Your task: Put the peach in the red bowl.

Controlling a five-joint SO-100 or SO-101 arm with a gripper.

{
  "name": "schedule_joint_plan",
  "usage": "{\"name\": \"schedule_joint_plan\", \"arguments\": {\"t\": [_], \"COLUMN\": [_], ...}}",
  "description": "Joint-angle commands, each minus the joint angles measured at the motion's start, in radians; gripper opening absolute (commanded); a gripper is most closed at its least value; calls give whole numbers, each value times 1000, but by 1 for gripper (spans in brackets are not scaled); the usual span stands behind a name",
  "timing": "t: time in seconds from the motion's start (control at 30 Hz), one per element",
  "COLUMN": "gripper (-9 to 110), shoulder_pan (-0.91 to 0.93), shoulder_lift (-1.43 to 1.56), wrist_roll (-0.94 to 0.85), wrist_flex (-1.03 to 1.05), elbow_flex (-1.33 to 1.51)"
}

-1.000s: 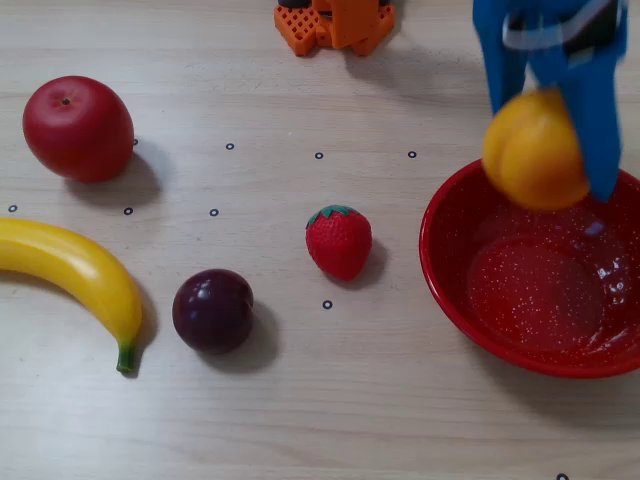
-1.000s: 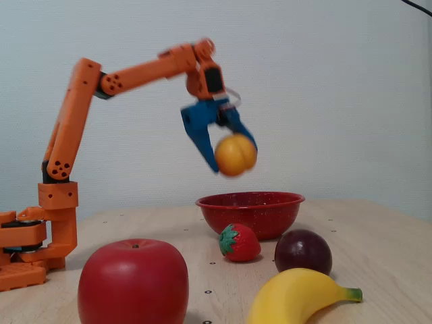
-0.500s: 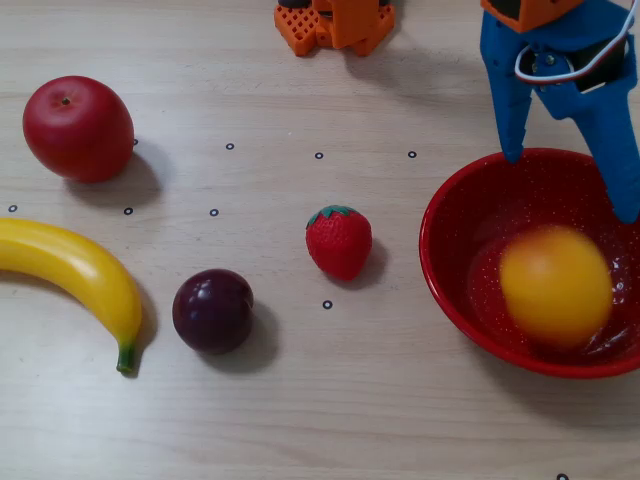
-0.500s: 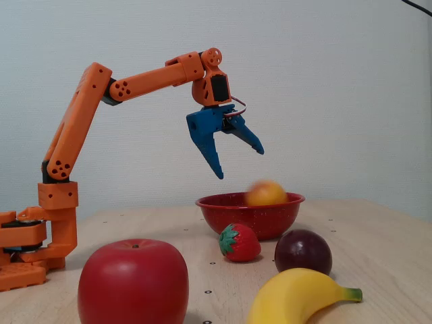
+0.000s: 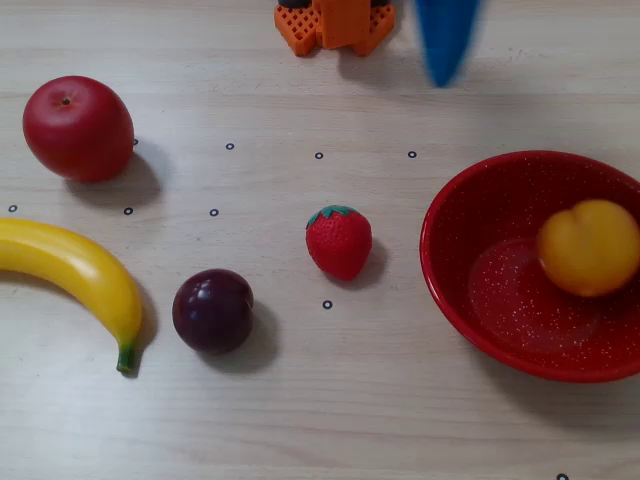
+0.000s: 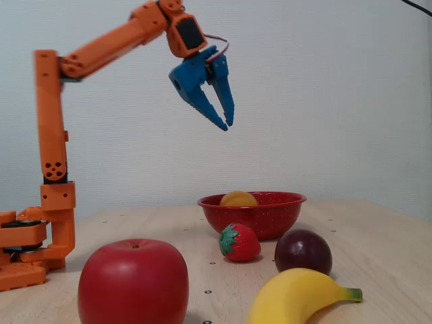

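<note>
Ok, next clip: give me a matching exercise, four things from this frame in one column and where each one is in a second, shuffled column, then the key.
Things:
1. peach
2. claw
3. plum
4. apple

Places:
A. raised in the air, holding nothing
B. on the table between the banana and the strawberry in the overhead view
C. inside the red bowl
D. on the table above the banana in the overhead view

Pairs: 1-C, 2-A, 3-B, 4-D
</note>
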Motion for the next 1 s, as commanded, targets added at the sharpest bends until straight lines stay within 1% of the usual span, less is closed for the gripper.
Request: {"name": "schedule_joint_plan", "arguments": {"t": [0.0,0.13,0.3,0.6,0.7,0.97], "gripper": [0,0,0,0,0,0], "shoulder_pan": [-75,-166,-219,-304,-314,-351], "shoulder_lift": [202,405,709,1106,1284,1580], "wrist_roll": [-32,-21,-2,-40,-40,-31], "wrist_flex": [-89,-173,-331,-482,-537,-580], "elbow_flex": [137,431,842,1393,1589,1928]}}
